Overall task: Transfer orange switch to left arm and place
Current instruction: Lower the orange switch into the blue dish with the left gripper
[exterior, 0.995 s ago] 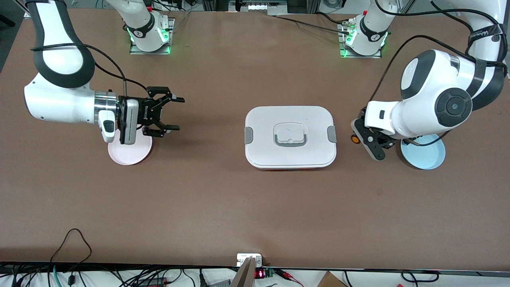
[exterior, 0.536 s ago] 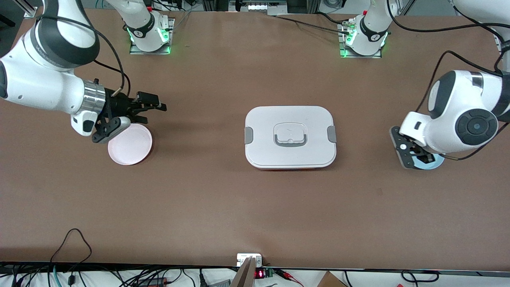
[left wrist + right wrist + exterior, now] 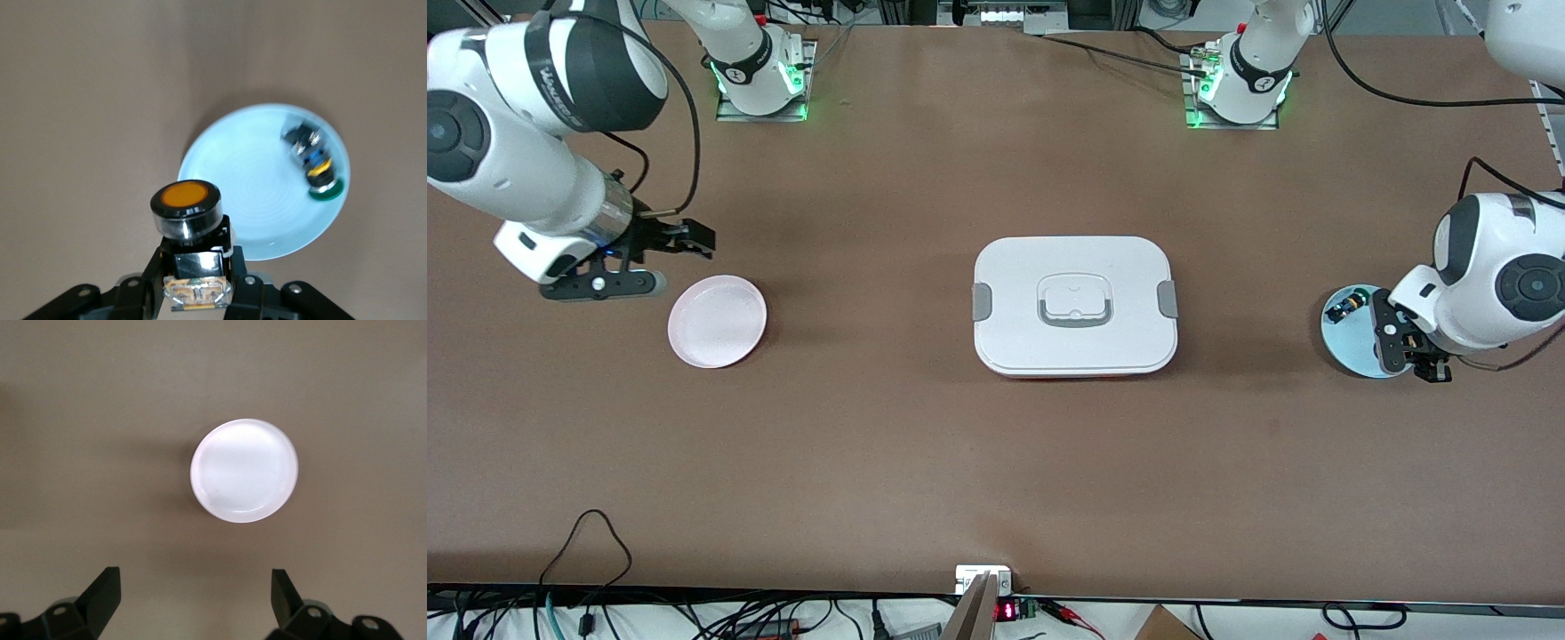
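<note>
Orange switch (image 3: 186, 212) gripped in the closed left pincer (image 3: 197, 283), held in the air over the rim of the light blue plate (image 3: 253, 193) at the left arm's end of the table (image 3: 925, 444). A second small switch (image 3: 312, 160) with blue, yellow and green parts lies on that plate. White box (image 3: 1074, 306) at the table's centre, lid on, well apart from both arms. Right pincer (image 3: 193, 597) open and empty, above the table beside the pink plate (image 3: 243, 471) at the right arm's end.
</note>
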`<state>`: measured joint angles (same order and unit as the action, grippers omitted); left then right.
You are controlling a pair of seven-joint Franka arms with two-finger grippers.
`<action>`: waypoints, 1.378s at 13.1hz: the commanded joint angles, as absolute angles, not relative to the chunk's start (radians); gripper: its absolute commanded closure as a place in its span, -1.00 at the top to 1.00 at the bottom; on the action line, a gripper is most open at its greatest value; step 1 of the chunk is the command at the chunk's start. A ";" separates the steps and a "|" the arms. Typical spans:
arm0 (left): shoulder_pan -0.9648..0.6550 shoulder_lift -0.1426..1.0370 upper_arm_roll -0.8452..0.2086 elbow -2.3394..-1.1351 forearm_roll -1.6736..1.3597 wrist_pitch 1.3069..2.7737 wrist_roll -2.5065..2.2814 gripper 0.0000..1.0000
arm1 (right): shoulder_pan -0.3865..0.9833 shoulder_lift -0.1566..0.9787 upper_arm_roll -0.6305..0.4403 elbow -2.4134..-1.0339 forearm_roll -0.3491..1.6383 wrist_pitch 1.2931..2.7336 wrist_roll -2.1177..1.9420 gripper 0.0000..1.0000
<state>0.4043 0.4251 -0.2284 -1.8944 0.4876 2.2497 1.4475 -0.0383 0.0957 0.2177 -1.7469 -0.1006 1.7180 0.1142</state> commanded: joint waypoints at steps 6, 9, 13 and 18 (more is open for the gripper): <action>0.502 0.515 -0.244 -2.002 0.589 2.543 1.505 -0.50 | -0.013 0.081 0.099 -1.628 -0.120 1.701 0.072 1.00; 0.506 0.534 -0.242 -2.002 0.589 2.545 1.506 -0.43 | 0.107 0.077 -0.067 -1.628 -0.054 1.663 0.083 1.00; 0.517 0.529 -0.245 -1.994 0.589 2.525 1.503 1.00 | 0.110 -0.009 -0.061 -1.748 -0.064 1.721 0.081 1.00; 0.512 0.411 -0.300 -1.953 0.549 2.294 1.447 1.00 | 0.104 -0.022 -0.064 -1.720 -0.054 1.655 -0.049 1.00</action>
